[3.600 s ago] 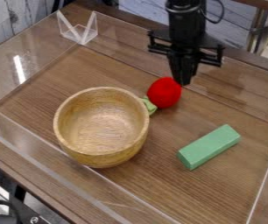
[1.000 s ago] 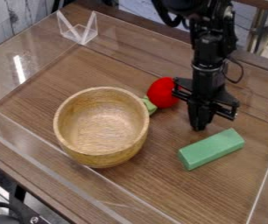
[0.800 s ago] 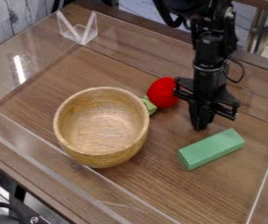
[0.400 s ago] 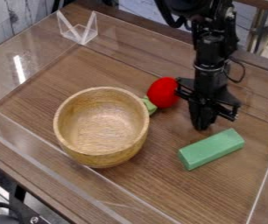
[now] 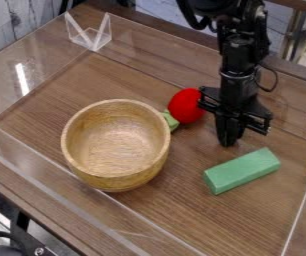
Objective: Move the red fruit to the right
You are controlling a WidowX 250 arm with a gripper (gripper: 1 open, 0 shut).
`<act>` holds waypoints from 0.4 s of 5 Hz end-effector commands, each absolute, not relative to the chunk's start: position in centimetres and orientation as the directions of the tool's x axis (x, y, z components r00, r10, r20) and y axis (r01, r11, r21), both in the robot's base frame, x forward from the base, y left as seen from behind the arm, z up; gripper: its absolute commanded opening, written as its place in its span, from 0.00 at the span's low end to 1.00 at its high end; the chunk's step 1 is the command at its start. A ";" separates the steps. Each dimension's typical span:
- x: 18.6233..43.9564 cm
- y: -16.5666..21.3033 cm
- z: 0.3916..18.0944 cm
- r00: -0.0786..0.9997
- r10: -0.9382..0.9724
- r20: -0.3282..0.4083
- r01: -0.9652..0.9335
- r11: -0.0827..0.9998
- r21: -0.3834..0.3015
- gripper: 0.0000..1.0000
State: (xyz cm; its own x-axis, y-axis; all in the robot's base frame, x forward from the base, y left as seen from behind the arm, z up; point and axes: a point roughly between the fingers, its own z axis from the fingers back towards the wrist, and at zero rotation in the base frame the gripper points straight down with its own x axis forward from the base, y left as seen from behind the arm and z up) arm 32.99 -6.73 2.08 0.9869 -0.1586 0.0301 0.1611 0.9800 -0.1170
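Note:
The red fruit (image 5: 184,103) is a small bright red ball with a green leafy bit at its lower left, lying on the wooden table just right of the wooden bowl (image 5: 116,144). My gripper (image 5: 231,141) points straight down just to the right of the fruit, fingertips low at the table surface, between the fruit and the green block. Its fingers are shut with nothing between them. Whether it touches the fruit I cannot tell.
A green rectangular block (image 5: 239,168) lies at the front right, just below the gripper. Clear acrylic walls (image 5: 22,75) ring the table, with a small clear stand (image 5: 88,33) at the back left.
Over the last second nothing has visibly moved. Against the oldest frame, the gripper has come down and to the right, from above the fruit to its right side.

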 end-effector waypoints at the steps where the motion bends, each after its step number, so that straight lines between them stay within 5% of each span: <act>1: 33.5 -6.1 4.2 0.986 -0.142 0.085 0.151 0.981 -0.119 1.00; 2: 33.1 -5.5 5.3 0.988 -0.120 0.099 0.132 0.983 -0.125 1.00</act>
State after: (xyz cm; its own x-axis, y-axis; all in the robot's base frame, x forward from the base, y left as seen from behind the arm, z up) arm 32.38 -5.59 3.26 0.9920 -0.1214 0.0335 0.1247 0.9843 -0.1249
